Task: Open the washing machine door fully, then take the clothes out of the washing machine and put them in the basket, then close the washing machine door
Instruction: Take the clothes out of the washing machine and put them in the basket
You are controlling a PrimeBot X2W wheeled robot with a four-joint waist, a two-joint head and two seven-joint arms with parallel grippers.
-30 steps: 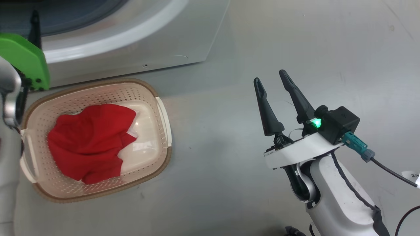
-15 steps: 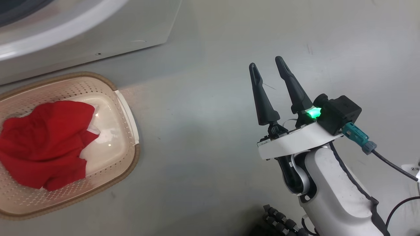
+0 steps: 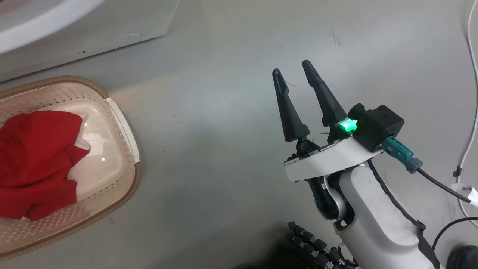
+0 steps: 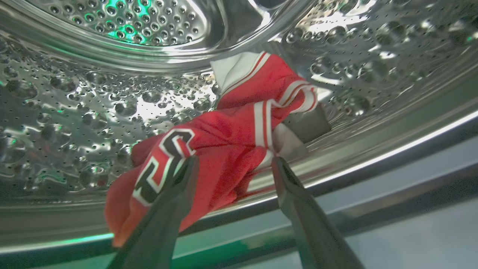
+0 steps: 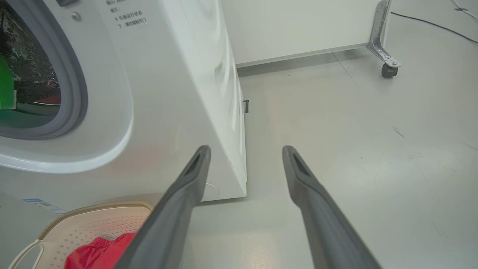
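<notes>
**Now the head camera has swung right while the left gripper reaches into the drum**

Over the last second the head view has panned to the right. The basket and the washer have slid toward the left edge, and part of the basket is now cut off. This is the camera turning, not the things moving.

The basket sits on the grey floor just in front of the washer. A crumpled red garment lies in its left part, with bare cream bottom to the right of it. One piece of laundry seems to be out already.

Inside the steel drum, the left gripper stands wide open and holds nothing. Its two dark fingers are spread to either side of a jersey. Whether the tips touch the cloth cannot be told. The step in hand looks like grasping this piece, so the unloading is not finished and closing the door comes later.

The jersey is bright red and bunched in a heap on the drum's lower wall, near the front lip. It has white trim stripes across its middle, a white panel at the far end, and a dark character edged in white at the near left.

The right gripper is also wide open and empty. It hovers over bare floor, well apart from the basket to its left, with a green light glowing at its base.
</notes>
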